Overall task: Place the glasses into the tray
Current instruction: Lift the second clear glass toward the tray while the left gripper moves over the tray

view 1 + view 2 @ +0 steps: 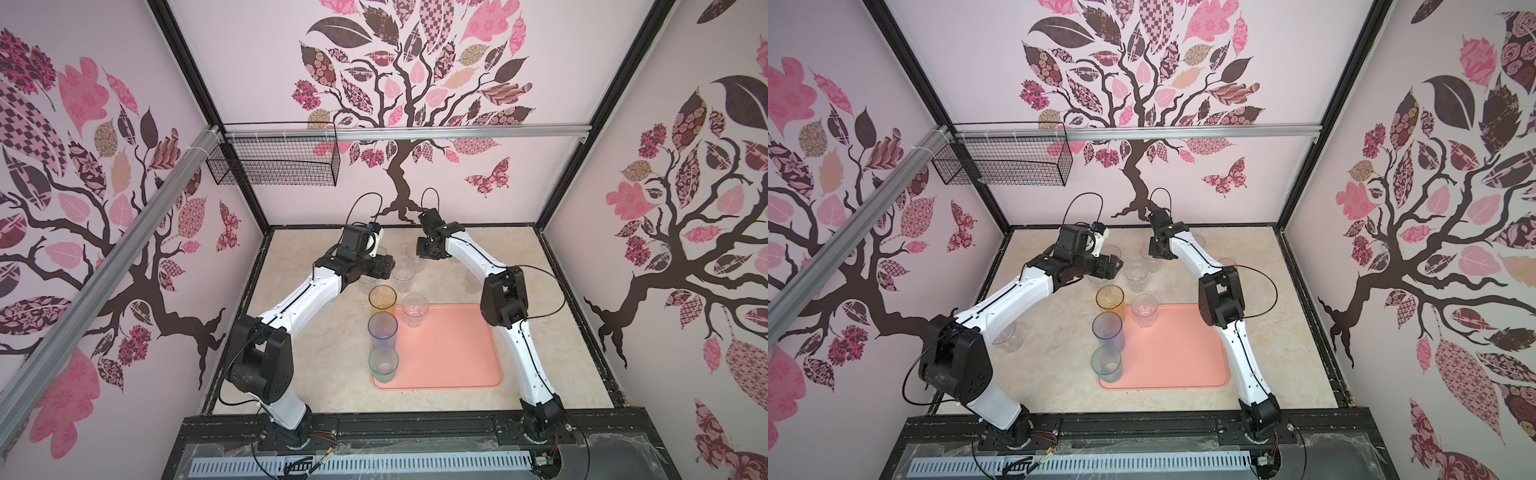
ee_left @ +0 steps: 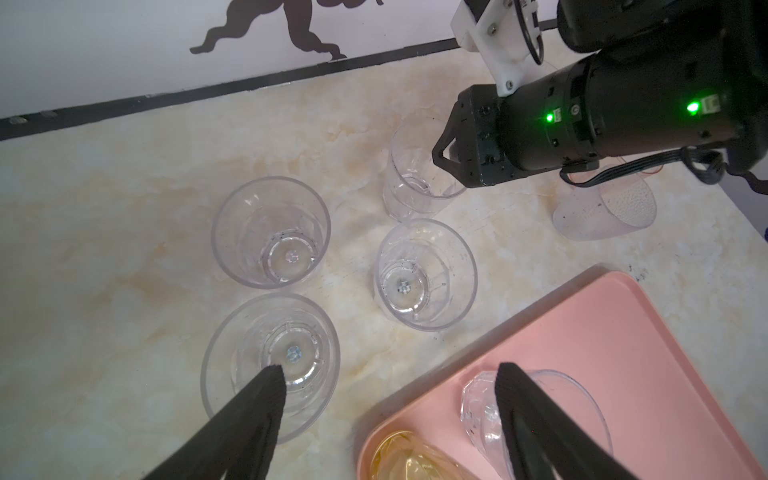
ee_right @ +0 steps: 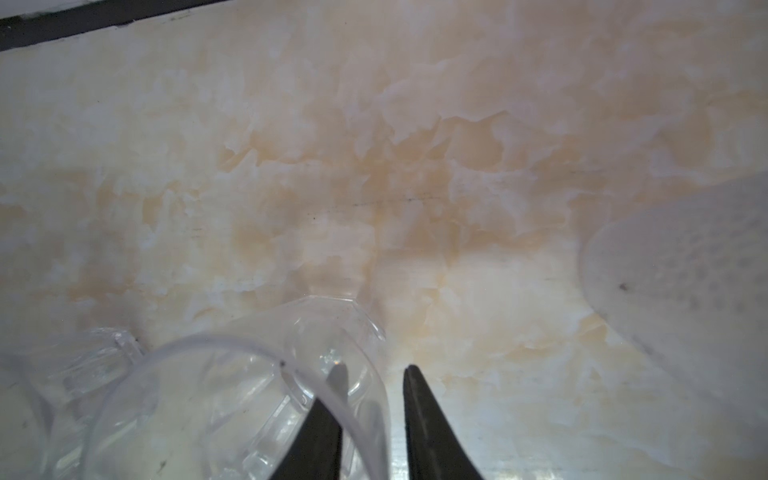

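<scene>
on the tabletop (image 1: pixel 561 374) i see the tray (image 1: pixel 449 353) toward the near edge. the amber glass (image 1: pixel 382 298), blue-grey glass (image 1: pixel 382 328) and teal glass (image 1: pixel 383 363) line its left rim, a clear glass (image 1: pixel 414 309) its far rim. loose glasses (image 2: pixel 270 232) stand toward the far edge. my left gripper (image 2: pixel 390 372) gapes wide. my right gripper (image 3: pixel 375 368) straddles a faceted glass (image 3: pixel 208 395) wall; i cannot tell if it pinches.

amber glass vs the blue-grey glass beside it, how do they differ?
Colour: the amber glass is yellow-orange, the blue-grey glass bluish.
Height: the blue-grey glass looks about as tall as the amber glass.
Place: the amber glass stands at the far left corner of the tray; the blue-grey glass stands just nearer the robot along the same edge.
Both are see-through, upright, empty and in the tray.
</scene>
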